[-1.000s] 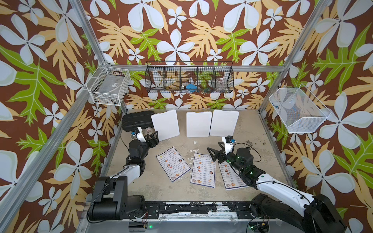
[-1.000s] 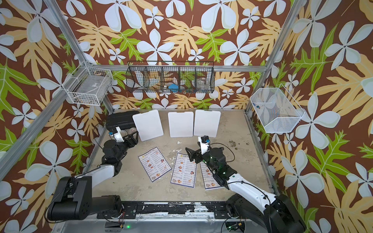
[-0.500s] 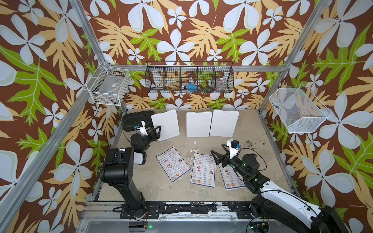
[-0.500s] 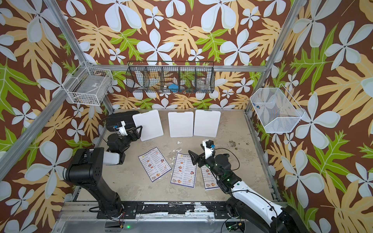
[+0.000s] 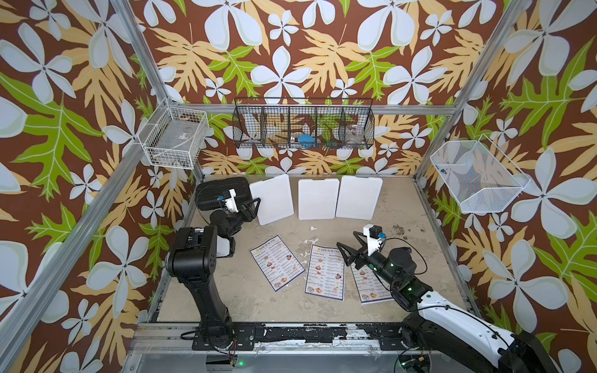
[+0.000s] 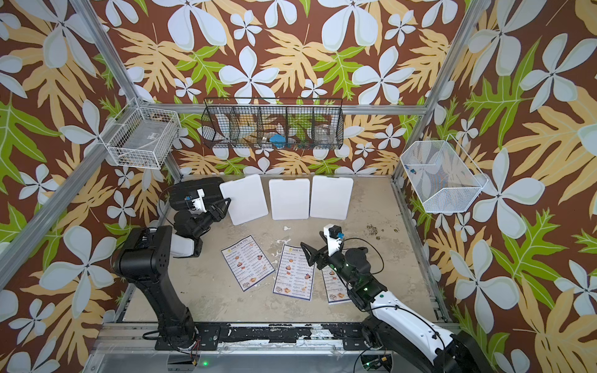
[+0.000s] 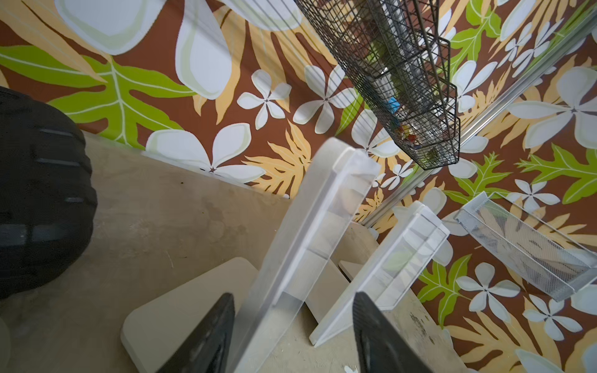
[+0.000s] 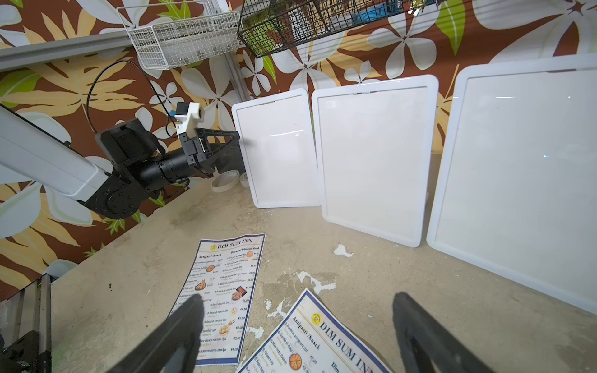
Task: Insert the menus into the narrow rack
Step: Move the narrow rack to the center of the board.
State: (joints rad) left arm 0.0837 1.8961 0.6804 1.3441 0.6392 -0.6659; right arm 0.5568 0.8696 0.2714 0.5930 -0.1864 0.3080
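Raised at the elbow and swung toward the back wall since a second ago, the left arm is now seen standing tall at the lower left of both top views. The left gripper (image 5: 256, 206) has been brought from in front of the black case (image 5: 219, 190) up to the left edge of the leftmost white panel (image 5: 273, 198). In the left wrist view that panel (image 7: 310, 232) is seen edge-on between the two fingers (image 7: 206, 336). One finger is set close against it and a clear gap is left at the other, so the jaws are parted around the edge rather than clamped on it. The right gripper (image 5: 346, 239) has been drawn slightly toward the lower right of the frame. It is held spread wide, with nothing between its fingers, above the top edge of the middle menu (image 5: 325, 272).

All three menus are left lying flat on the tabletop (image 5: 258, 310), in a row across the middle of the frame and apart from both grippers. The left menu (image 5: 277, 262) is turned at an angle, well apart from the leftmost panel. The middle menu is laid nearly straight. The right menu (image 5: 371, 285) is partly covered by the right arm. The heading "DIM SUM INN" can be read on two of them in the right wrist view.

The middle panel (image 5: 317, 199) and the right panel (image 5: 358, 197) are stood side by side clear of the back wall, just beside the leftmost one.
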